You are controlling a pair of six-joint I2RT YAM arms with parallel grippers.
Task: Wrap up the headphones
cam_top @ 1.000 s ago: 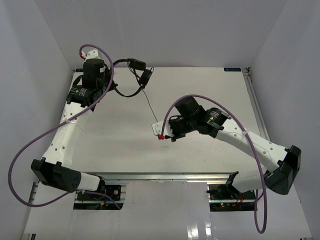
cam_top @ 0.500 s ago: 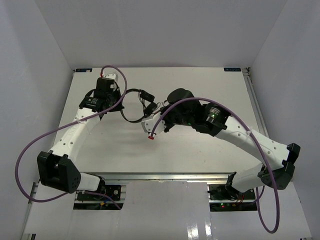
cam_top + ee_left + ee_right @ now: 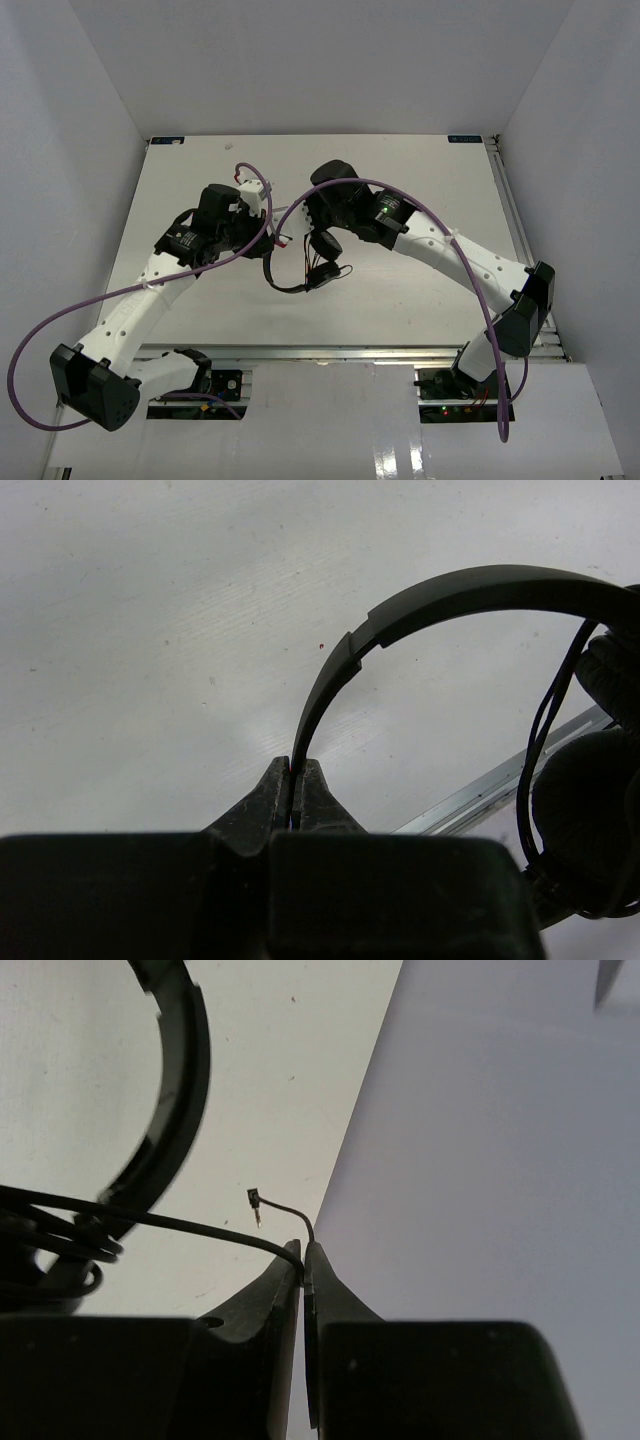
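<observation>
High rear overhead view; close wrist views along left pincer (image 3: 296, 771), right pincer (image 3: 303, 1251); headphones (image 3: 470, 585) in all three

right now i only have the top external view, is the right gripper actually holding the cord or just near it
observer: holding it. The right wrist view shows the right gripper shut on the cord, a short way behind the plug.
operator: and the left one
observer: the left wrist view shows the left gripper shut on the middle of the headband.
</observation>
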